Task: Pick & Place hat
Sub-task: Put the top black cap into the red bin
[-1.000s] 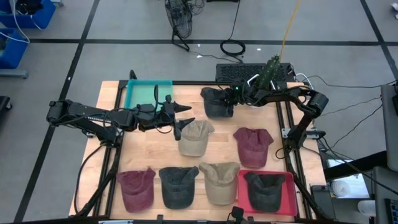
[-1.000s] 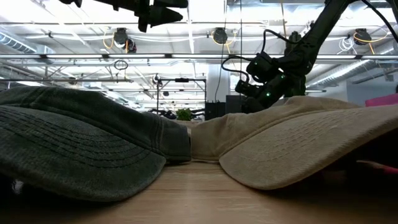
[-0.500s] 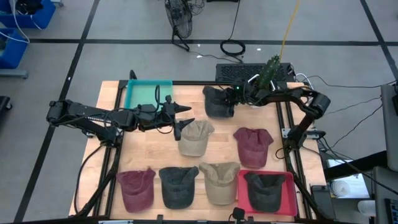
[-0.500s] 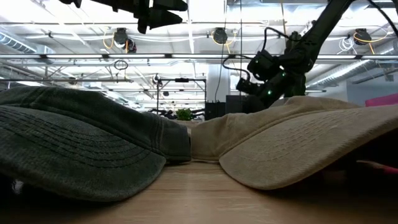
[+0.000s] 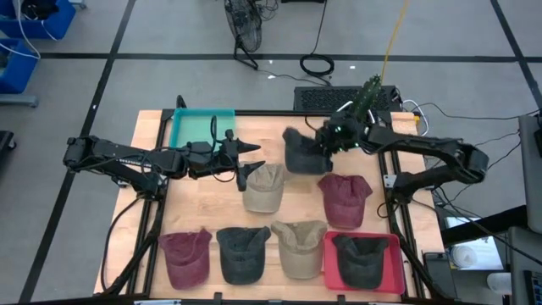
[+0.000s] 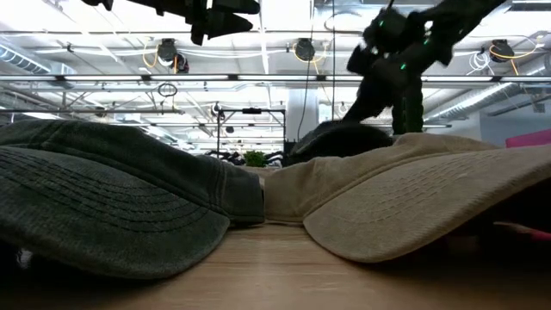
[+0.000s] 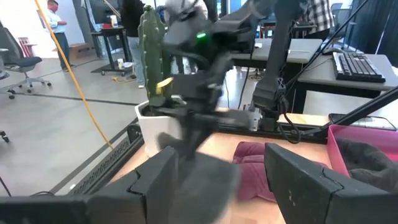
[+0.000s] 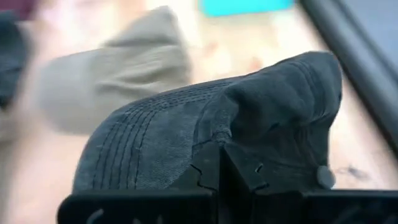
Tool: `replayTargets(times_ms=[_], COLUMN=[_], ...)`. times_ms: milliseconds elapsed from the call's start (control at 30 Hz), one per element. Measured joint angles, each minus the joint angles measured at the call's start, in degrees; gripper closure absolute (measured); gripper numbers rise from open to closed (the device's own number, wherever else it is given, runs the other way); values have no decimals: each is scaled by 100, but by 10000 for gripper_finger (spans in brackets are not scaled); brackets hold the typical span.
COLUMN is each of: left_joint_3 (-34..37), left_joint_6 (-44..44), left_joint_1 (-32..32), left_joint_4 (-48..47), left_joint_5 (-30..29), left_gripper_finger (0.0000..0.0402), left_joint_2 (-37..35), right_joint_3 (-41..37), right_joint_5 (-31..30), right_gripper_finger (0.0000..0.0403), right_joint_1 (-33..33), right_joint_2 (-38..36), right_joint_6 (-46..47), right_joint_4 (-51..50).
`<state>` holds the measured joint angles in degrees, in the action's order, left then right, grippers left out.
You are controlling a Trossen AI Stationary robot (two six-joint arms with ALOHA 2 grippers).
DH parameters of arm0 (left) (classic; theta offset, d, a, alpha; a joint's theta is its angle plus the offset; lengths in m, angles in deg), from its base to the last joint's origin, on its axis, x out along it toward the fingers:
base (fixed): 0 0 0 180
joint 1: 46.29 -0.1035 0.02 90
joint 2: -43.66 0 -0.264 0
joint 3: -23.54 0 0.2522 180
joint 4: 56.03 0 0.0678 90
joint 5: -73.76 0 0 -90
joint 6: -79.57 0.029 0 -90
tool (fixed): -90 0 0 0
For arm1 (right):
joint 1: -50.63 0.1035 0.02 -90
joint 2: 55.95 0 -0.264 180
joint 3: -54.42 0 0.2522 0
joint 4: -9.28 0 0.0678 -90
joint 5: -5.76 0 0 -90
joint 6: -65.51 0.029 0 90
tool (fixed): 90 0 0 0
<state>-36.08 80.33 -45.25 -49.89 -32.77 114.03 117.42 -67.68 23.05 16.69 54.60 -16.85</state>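
A dark grey cap (image 5: 301, 154) is in my right gripper (image 5: 326, 142), which is shut on it near the table's far edge, right of centre. The right wrist view shows the cap (image 8: 186, 124) with its stitched brim and buttoned crown ahead of the gripper (image 8: 219, 168). In the low view the cap (image 6: 340, 138) hangs under the gripper (image 6: 379, 65). My left gripper (image 5: 251, 163) is open and hovers above the table beside a beige cap (image 5: 267, 186), touching nothing. Its own wrist view shows the left gripper (image 7: 221, 186) facing the right arm. My right gripper pinches the dark cap between its two fingers where the stitched brim meets the crown (image 8: 214, 146). The fingers reach it from the table's right and far side, slanting down. The cap hangs below them, tilted. A beige cap hides its lower edge in the low view.
Several caps lie on the table: maroon (image 5: 343, 196), maroon (image 5: 186, 254), dark (image 5: 244, 252) and beige (image 5: 298, 246). A pink tray (image 5: 391, 273) at the near right holds a dark cap. A teal tray (image 5: 201, 127) sits far left, and a potted cactus (image 5: 368, 97) stands at the far edge.
My right gripper has risen and moved from the far edge toward the table's near side, and its elbow has swung out to the right. The dark cap has come up with it and shifted toward the maroon cap. The gripper has closed.
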Motion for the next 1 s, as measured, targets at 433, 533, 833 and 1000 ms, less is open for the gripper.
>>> replayTargets(times_ms=[433, 533, 833, 1000], left_joint_3=[-2, -2, -9, -22], left_joint_6=[-501, -566, -718, -690], left_joint_1=[116, 245, 783, 1058], left_joint_4=[290, 382, 598, 1082], left_joint_5=[2, 2, -14, -194], left_gripper_finger=[163, 163, 163, 163], left_joint_2=[1, 3, 199, 415], right_joint_3=[0, 0, 4, 4], right_joint_5=[-1210, -1203, -2307, -3258], right_gripper_finger=[402, 403, 403, 403], right_joint_1=[2245, 2831, 5072, 6182], right_joint_2=[-2153, -2541, -2747, -2539], right_joint_6=[2061, 2599, 4041, 4826], right_joint_4=[-2436, -2552, -2436, -2510])
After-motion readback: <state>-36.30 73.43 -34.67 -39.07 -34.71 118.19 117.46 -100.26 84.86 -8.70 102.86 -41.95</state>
